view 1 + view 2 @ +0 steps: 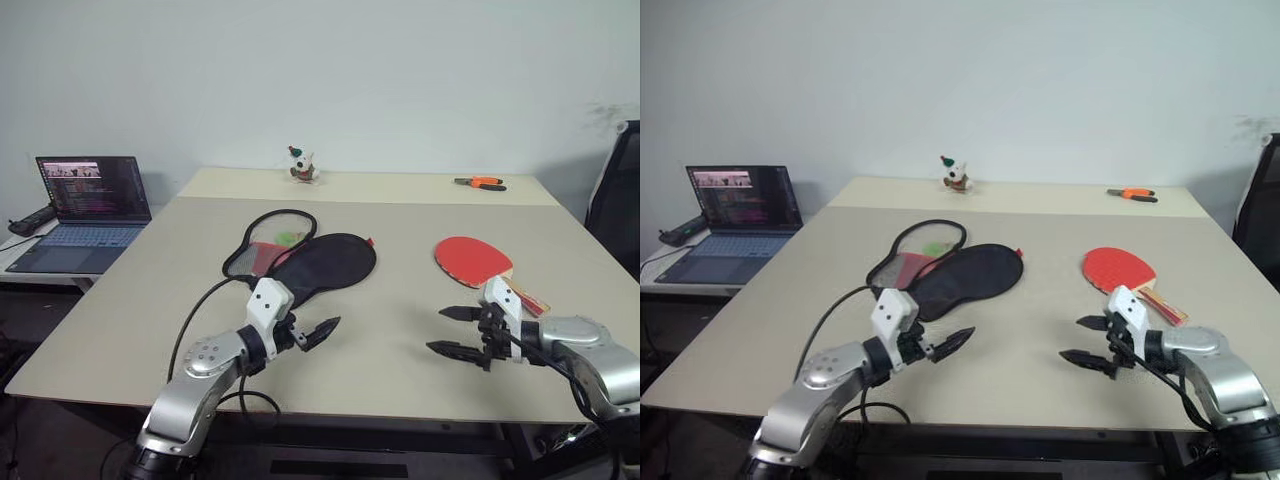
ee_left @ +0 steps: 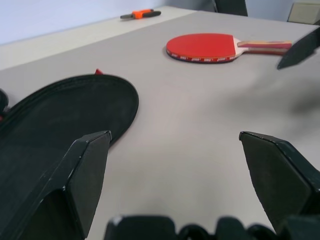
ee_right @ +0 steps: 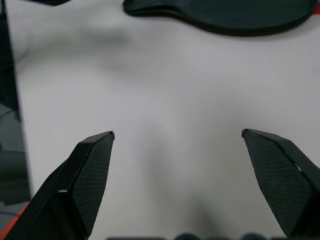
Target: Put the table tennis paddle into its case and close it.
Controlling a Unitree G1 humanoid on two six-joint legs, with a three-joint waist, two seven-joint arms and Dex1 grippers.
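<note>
Left gripper [image 1: 322, 331]: fingers spread wide, holding nothing, just in front of the case.
Right gripper [image 1: 450, 331]: fingers apart, empty, near the paddle handle.
Paddle [image 1: 473, 260]: flat on table [image 1: 400, 350], right side.
Case [image 1: 318, 262]: unzipped, table centre.

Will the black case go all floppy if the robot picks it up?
Probably. The case looks like thin fabric lying open and flat on the table, so it would likely sag. Its loose upper flap might flop around too.
</note>
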